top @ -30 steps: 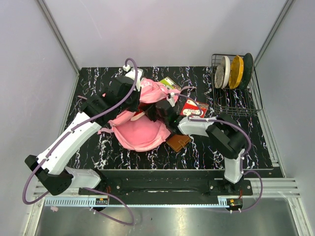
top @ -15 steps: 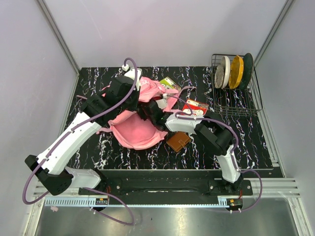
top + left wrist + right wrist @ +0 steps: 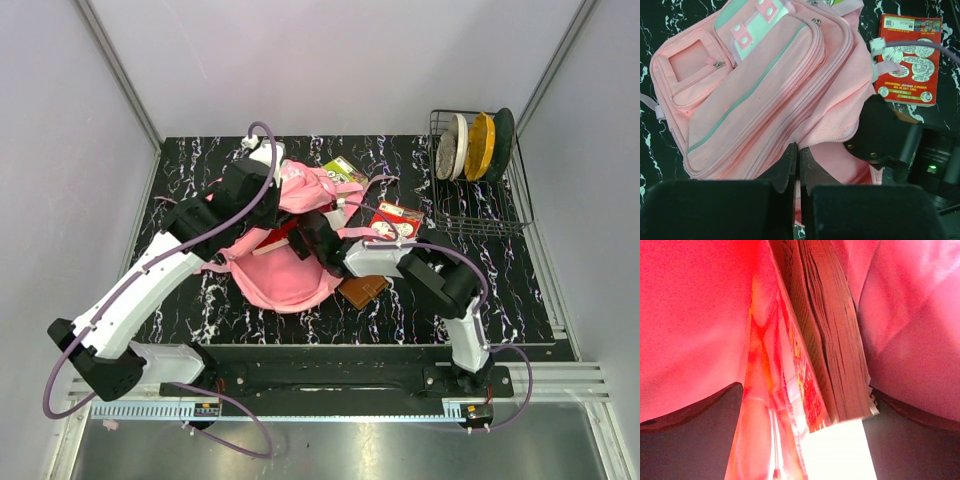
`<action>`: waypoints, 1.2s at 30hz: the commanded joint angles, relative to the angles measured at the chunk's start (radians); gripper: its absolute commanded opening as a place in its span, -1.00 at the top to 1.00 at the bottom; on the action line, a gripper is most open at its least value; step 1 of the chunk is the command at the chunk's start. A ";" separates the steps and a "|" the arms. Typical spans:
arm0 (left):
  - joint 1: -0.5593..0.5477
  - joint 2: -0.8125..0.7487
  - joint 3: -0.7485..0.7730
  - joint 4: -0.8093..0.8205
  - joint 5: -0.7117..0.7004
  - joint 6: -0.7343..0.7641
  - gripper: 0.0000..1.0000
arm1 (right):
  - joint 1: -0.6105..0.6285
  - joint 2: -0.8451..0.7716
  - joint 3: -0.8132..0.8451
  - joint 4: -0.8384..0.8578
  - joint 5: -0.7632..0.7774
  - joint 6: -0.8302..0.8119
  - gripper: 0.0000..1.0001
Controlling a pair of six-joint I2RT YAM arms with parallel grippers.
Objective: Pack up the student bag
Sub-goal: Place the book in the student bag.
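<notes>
The pink student bag lies in the middle of the table, its mint-trimmed front pockets facing up. My left gripper is shut on a fold of fabric at the edge of the bag's mouth and holds it up. My right gripper reaches into that mouth from the right, and its black body blocks part of the opening. Inside, pink cloth surrounds a book with a red cover, its page edges toward the camera. The book stands between the wide-apart fingers of my right gripper, loose from the left one.
A second red book lies right of the bag and a brown wallet at its near right corner. A green item sits behind the bag. A wire rack with upright plates stands at the back right.
My right arm has pushed left, deeper into the bag's mouth, and its jaws have opened off the book. The left gripper keeps its pinch on the fabric.
</notes>
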 commanded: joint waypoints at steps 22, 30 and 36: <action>0.215 -0.086 -0.182 0.158 0.019 -0.053 1.00 | 0.024 -0.714 -0.562 0.155 -0.172 -0.303 -0.94; 0.238 -0.111 -0.260 0.224 0.145 -0.088 1.00 | 0.024 -0.933 -0.609 0.137 -0.256 -0.521 -0.93; 0.238 -0.170 -0.276 0.215 0.115 -0.105 1.00 | 0.024 -1.043 -0.553 -0.166 -0.093 -0.510 -0.97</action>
